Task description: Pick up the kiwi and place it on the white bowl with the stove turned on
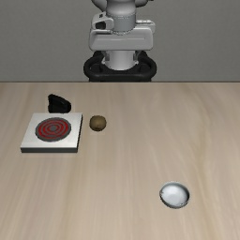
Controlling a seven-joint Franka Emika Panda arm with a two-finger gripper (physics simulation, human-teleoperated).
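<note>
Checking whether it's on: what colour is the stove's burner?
The burner shows red rings, exterior view.

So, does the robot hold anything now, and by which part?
Nothing is held: the kiwi lies on the table beside the stove, apart from the arm.

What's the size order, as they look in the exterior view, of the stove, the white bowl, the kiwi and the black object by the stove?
1. stove
2. white bowl, though it lies nearest the camera
3. black object
4. kiwi.
</note>
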